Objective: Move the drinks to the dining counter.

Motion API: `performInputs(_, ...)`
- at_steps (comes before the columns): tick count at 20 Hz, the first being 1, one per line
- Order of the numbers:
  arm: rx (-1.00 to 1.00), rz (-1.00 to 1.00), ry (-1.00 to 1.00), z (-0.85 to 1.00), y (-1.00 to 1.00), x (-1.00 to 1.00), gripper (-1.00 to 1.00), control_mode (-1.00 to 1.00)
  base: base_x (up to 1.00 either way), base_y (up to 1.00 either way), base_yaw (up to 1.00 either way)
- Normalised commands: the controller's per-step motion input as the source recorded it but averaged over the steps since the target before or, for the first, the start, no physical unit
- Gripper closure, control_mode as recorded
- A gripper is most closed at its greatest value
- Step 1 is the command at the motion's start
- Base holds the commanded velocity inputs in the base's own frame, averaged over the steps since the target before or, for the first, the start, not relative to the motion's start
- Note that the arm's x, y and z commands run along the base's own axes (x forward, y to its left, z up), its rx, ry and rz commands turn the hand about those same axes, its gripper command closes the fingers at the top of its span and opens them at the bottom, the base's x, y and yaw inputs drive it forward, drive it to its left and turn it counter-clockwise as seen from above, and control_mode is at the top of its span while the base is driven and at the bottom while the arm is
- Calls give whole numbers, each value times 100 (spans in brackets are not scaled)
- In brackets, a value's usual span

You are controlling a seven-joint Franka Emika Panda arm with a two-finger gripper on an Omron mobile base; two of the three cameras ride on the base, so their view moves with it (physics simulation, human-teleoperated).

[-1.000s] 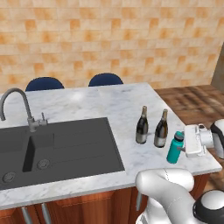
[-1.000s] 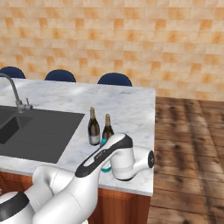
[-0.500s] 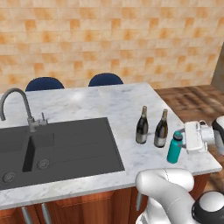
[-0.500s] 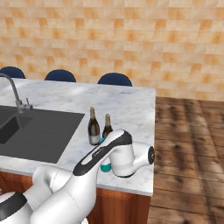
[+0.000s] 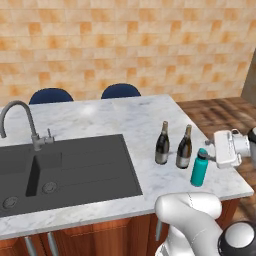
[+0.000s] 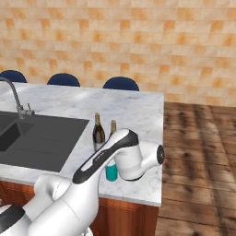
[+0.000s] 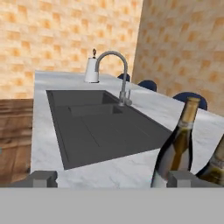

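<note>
Teal bottle (image 5: 199, 168) in base views | hand view: wine bottles (image 7: 177, 150) | end effector (image 5: 209, 151) fingers apart

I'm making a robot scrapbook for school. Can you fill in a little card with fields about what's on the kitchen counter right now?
place: dining counter, marble top
sink: black sink with metal tap
drinks on counter: two dark wine bottles, one teal bottle
bottle position: all upright, near the counter's right end
end effector: open, holding nothing, beside the teal bottle
behind counter: blue chairs
</note>
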Motion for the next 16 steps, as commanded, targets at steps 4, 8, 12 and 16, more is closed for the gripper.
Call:
performInputs(4, 0, 0, -7, 48, 0, -44, -100, -100, 0, 0, 0)
performInputs(8, 0, 0, -20, 41, 2, -77, -100, -100, 0, 0, 0)
performInputs(12, -3, 0, -26, 23, 26, -73, -100, -100, 0, 0, 0)
performInputs(16, -5, 0, -16, 16, 50, -21, -100, -100, 0, 0, 0)
